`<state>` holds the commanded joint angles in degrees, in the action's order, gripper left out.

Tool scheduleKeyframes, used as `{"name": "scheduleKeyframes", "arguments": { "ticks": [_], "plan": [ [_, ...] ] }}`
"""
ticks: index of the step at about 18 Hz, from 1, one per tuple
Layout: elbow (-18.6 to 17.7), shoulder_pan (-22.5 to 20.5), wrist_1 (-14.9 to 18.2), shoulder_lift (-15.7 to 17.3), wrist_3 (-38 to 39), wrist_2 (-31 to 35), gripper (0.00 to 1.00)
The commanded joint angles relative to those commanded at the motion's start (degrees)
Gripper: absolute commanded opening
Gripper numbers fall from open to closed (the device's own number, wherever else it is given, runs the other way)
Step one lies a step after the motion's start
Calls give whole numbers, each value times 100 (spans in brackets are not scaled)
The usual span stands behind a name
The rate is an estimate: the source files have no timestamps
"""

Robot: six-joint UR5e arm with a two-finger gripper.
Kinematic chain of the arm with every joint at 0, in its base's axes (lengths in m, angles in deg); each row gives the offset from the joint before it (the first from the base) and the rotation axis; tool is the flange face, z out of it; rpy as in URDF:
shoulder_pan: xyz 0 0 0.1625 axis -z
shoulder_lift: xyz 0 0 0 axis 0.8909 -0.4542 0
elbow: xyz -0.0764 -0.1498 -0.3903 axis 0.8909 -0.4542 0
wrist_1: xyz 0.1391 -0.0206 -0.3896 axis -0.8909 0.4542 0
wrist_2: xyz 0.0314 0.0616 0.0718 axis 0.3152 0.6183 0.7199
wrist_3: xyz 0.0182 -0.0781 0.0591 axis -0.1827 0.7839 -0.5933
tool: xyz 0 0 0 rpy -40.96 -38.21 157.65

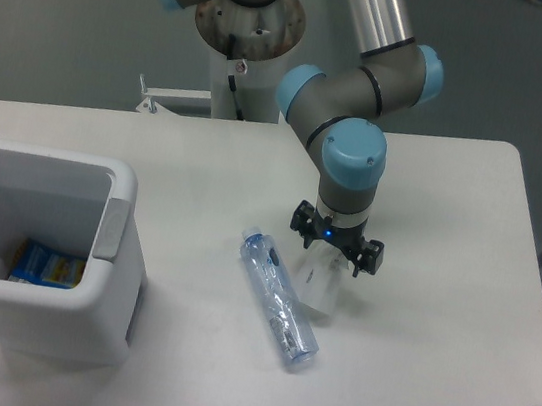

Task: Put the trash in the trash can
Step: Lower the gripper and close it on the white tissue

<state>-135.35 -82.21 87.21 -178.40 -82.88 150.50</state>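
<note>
Gripper [332, 259] pointing straight down over the plastic piece [319, 289], right above its top end, w/ the arm's blue-capped wrist directly above it. Fingers spread to either side, nothing pinched between them as far as this view shows, so it reads as released; can't tell if the tips touch the piece or hang just over it. Plastic piece is whitish, translucent, lying on the white table [432, 347] near the middle. Just beside it on the left, the clear bluish water bottle [278, 299] lies on its side, diagonal, cap end toward the upper left, base toward the lower right; bottle and piece look v. close, maybe touching along the side, hard to say. Trash can [119, 242] sits well apart at the table's left edge, white, thick rounded rim, grey handle on the side facing the bottle, open top. Inside at the bottom, a blue printed packet [45, 264]. Both trash pieces are on the table, neither in the can yet.
</note>
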Motion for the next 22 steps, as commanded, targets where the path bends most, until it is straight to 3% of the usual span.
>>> {"name": "scheduleKeyframes", "arguments": {
  "ticks": [2, 4, 18, 22],
  "plan": [
    [-9, 0, 0, 9, -9, 0, 54],
    [-9, 0, 0, 9, -18, 0, 37],
    [149, -166, 26, 79, -53, -26, 31],
    [377, -308, 88, 210, -35, -465, 28]
  ]
}}
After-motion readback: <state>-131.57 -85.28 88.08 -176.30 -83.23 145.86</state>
